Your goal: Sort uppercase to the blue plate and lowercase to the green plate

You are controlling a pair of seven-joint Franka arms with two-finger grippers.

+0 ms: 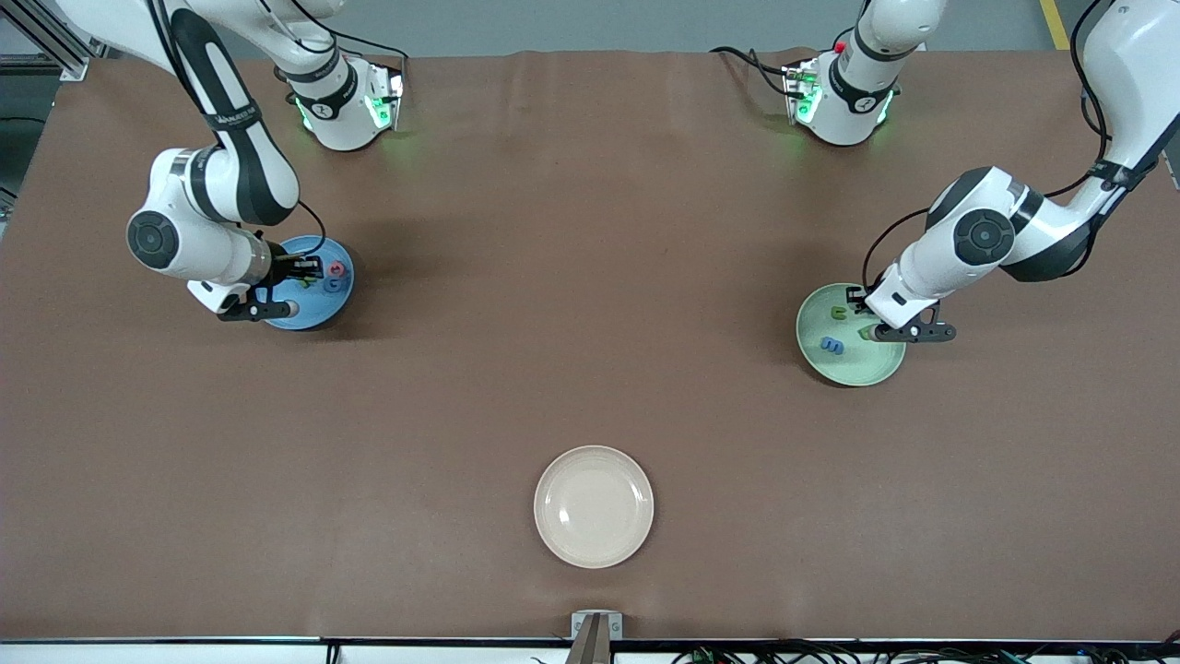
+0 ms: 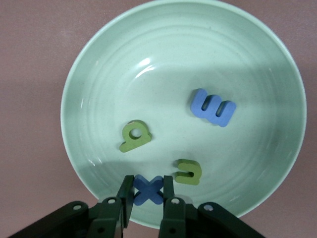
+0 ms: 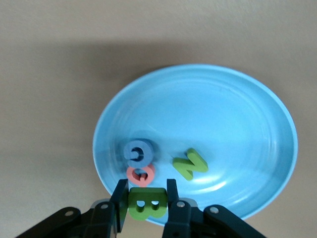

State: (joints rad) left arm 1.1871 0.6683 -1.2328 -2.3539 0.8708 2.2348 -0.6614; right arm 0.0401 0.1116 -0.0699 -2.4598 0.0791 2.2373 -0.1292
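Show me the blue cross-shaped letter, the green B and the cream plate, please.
blue cross-shaped letter [image 2: 148,190]: left wrist view, centre of the cross.
green B [image 3: 147,203]: right wrist view, middle of its face.
cream plate [image 1: 593,505]: front view, bare centre of the plate.

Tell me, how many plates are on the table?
3: the blue plate at the right arm's end, the green plate at the left arm's end, and the cream plate between, nearest the front camera.
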